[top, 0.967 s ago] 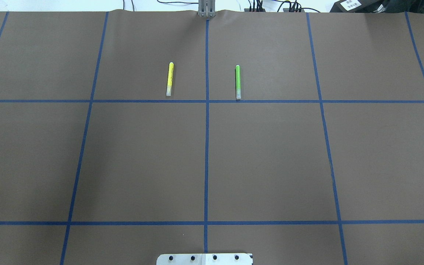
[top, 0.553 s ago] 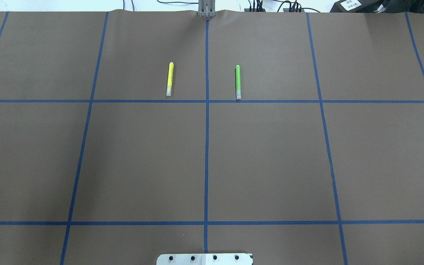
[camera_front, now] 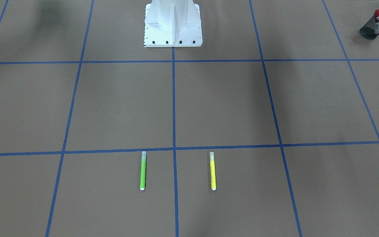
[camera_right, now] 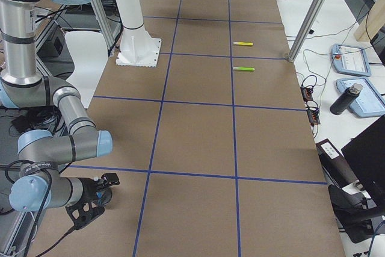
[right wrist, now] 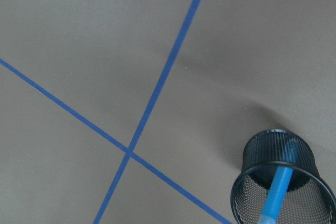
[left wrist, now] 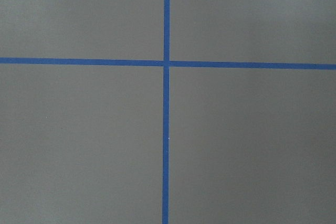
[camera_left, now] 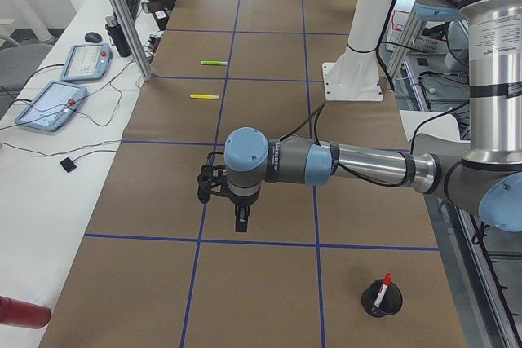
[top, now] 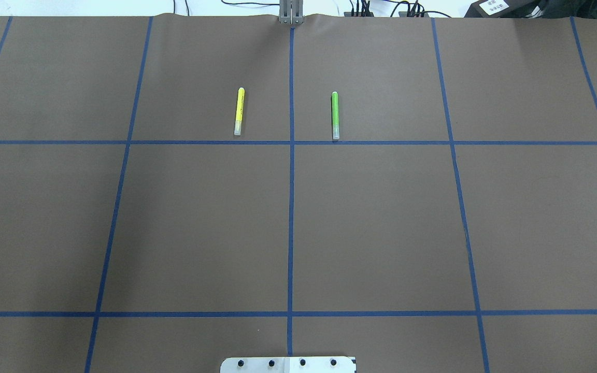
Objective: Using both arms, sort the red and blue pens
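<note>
Red marker (camera_front: 377,19) stands in the left mesh cup (camera_front: 369,29), blue highlighter (right wrist: 277,190) in the right mesh cup (right wrist: 248,196); finger spacing on the left gripper (camera_left: 220,191) and right gripper (camera_right: 90,206) cannot be told, and a low swing could topple either light cup.

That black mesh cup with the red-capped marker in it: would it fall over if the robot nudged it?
The mesh cup is probably light, its wall being open wire. It may tip fairly easily: the red-capped marker leans inside and pokes above the rim. On the smooth brown paper it might just slide instead.
</note>
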{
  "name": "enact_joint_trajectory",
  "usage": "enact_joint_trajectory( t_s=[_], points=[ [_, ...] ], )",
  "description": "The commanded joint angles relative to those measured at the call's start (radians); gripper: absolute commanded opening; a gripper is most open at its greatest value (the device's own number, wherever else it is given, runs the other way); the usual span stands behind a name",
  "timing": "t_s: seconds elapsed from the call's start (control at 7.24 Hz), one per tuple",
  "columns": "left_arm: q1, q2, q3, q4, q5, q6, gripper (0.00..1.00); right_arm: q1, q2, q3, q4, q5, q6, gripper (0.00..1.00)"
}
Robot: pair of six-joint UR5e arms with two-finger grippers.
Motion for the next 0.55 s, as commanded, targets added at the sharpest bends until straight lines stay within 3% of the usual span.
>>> enact_joint_trajectory(
  t_s=[0.0,0.14,0.41],
  points=[
    [0.0,0.0,0.001,0.0,0.0,0.0,1.0,-0.169,0.014,0.003,0.218,0.068,0.057,1.0],
    [0.0,0.0,0.002,0.0,0.0,0.0,1.0,-0.27,0.04,0.001,0.319,0.074,0.131,1.0],
    [0.0,0.0,0.002,0.0,0.0,0.0,1.0,-0.416,0.112,0.0,0.399,0.074,0.181,1.0]
  ],
)
